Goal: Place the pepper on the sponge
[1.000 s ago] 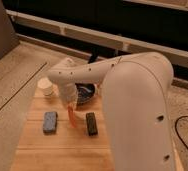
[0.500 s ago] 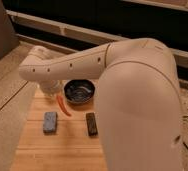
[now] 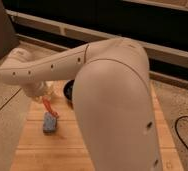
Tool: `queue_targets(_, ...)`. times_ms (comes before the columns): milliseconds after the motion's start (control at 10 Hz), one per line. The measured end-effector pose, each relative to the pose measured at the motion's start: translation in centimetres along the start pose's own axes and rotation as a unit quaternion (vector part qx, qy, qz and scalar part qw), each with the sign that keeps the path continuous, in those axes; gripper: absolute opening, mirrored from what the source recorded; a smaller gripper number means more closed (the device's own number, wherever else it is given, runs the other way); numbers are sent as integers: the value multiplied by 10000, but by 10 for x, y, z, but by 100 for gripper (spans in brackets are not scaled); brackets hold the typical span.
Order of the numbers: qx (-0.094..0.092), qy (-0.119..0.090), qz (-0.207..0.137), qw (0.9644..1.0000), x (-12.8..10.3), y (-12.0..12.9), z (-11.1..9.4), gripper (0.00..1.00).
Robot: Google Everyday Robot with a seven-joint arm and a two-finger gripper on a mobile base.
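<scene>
- 1 shift since 0.5 s ago: gripper (image 3: 43,95) and pepper (image 3: 50,107) now over the sponge (image 3: 50,124).
- Fingers pinch its upper end; long axis slants down-right.

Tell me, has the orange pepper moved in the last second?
Yes. The pepper has shifted left, toward the sponge, and now sits over it, below the gripper.

Nothing readable is showing: no text, label or number on the arm (image 3: 62,65) or the desk (image 3: 62,150). The gripper (image 3: 44,94) is hovering high over the desk's left side.
</scene>
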Motion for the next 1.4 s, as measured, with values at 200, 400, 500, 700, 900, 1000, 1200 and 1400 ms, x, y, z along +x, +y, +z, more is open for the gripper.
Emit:
queue_targets(200, -53, 83, -265, 9996, -6, 26, 8, 0)
queue_targets(400, -124, 259, -423, 9987, -2, 47, 24, 0)
queue_targets(500, -160, 370, -436, 9982, 2, 51, 33, 0)
queue_targets(700, -255, 678, -435, 9964, 16, 60, 57, 0)
queue_targets(900, -292, 979, -378, 9940, 30, 62, 80, 0)
queue_targets(1000, -274, 1057, -359, 9934, 33, 60, 86, 0)
queue_targets(1200, -171, 1146, -280, 9929, 32, 49, 94, 0)
queue_targets(1400, -76, 1152, -228, 9931, 27, 41, 95, 0)
